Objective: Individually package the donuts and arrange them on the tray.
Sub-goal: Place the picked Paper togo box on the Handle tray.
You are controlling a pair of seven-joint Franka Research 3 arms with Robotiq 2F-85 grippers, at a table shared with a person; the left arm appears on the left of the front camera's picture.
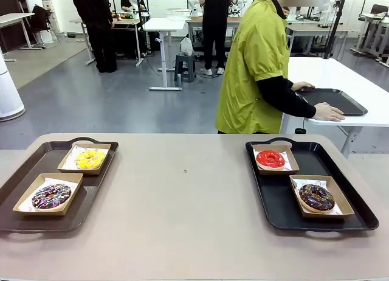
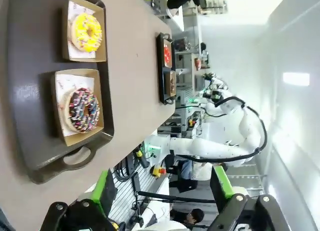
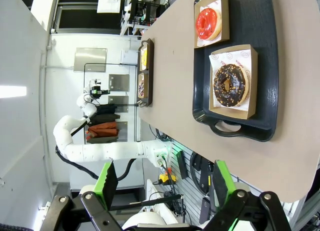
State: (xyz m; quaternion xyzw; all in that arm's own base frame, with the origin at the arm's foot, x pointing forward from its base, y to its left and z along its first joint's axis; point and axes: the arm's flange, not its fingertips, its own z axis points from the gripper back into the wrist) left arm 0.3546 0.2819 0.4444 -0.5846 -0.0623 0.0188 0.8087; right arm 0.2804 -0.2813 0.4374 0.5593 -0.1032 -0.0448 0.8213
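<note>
Both claws, the left claw (image 2: 162, 196) and the right claw (image 3: 162, 183), are hanging wide open, holding nothing. The donuts (image 1: 90, 159) are looking soft and sticky, so lifting each by its box (image 1: 84, 170) edge seems safest.

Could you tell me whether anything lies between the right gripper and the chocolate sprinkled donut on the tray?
Nothing visible does. The right gripper is open above the table edge, and the chocolate donut sits uncovered in its paper box on the black tray.

The tabletop (image 1: 182, 196) is matt and smooth. Both trays (image 1: 276, 202) look like dark plastic with a dull sheen. The boxes (image 1: 48, 196) are plain brown card lined with printed paper. The red donut (image 1: 270, 159) is glossy; the yellow donut (image 1: 90, 159) has duller icing. The pads (image 3: 107, 178) look like smooth green plastic.
</note>
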